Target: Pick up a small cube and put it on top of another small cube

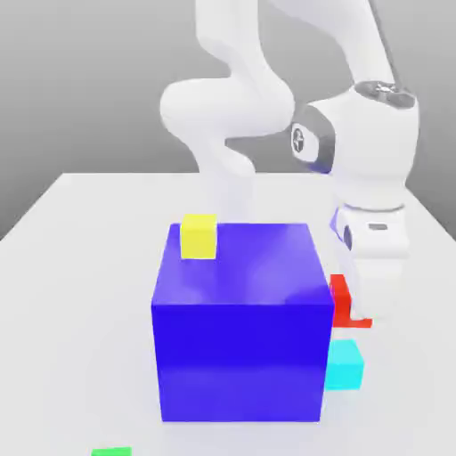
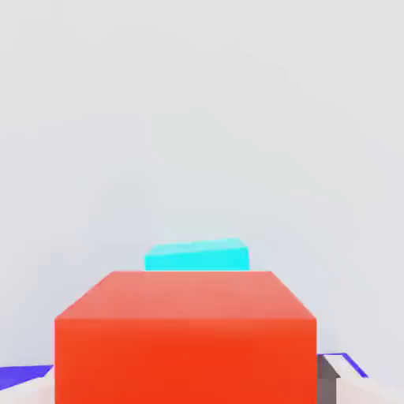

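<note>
Pale grey backdrop, white table (image 1: 80,214) spread wide under it, and the white Panda arm (image 1: 236,98) bends down from the back toward the exterior view's right.

Big blue cube (image 1: 239,329) sits front and centre, blocking a fair bit of the action. Small yellow cube (image 1: 199,236) is parked on its top face, near the back corner on the exterior view's left. Green cube (image 1: 111,451) just peeks in at the bottom edge of the exterior view, well apart from the rest.

Now the hand: wrist pointing down, just to the exterior view's right of the blue cube. Gripper (image 1: 349,307) is clamped on the red cube (image 1: 342,301), fingers squeezed in tight against its sides. Red cube shows as a sliver past the blue cube's edge, hanging under the hand. Off the table or touching it? Can't tell from here, blue cube hides its left part.

Cyan cube (image 1: 344,365) sits on the table nearer the camera than the red one, right beside the blue cube's lower corner. Red is above and a bit behind it in the exterior view, not stacked on it.

Hand view: red cube (image 2: 185,335) looms large up close, w/ cyan cube (image 2: 197,257) just past its top edge on bare white table (image 2: 197,118). One dark finger pad (image 2: 328,379) shows at the red cube's side; blue cube slivers (image 2: 20,375) at the corners.
</note>
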Robot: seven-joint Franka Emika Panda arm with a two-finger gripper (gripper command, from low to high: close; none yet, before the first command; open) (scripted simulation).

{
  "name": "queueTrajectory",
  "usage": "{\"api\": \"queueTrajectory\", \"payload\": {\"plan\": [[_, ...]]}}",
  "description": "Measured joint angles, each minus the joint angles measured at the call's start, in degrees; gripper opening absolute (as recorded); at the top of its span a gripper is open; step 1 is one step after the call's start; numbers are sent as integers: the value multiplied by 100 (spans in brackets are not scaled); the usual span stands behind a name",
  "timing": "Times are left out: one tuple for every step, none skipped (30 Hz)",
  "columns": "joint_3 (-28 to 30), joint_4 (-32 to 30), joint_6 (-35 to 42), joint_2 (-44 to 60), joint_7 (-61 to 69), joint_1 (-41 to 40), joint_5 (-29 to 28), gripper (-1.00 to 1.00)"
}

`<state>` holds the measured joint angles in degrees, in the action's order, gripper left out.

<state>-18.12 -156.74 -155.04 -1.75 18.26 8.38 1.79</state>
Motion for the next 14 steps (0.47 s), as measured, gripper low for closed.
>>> {"api": "queueTrajectory", "payload": {"plan": [[54,3,-156,166,-74,30,-112,-100],[83,6,-319,339,-170,30,-251,-100],[135,8,-485,518,-289,33,-419,-100],[216,9,-653,698,-430,67,-615,-100],[264,10,-751,805,-517,89,-736,100],[264,10,-751,805,-517,89,-736,100],[264,10,-751,805,-517,89,-736,100],[264,10,-751,805,-517,89,-736,100],[264,10,-751,805,-517,89,-736,100],[264,10,-751,805,-517,89,-736,100],[290,11,-805,859,-559,103,-795,100],[256,10,-748,793,-495,94,-708,100],[211,10,-635,669,-389,90,-561,100],[180,8,-494,516,-275,114,-402,100]]}}
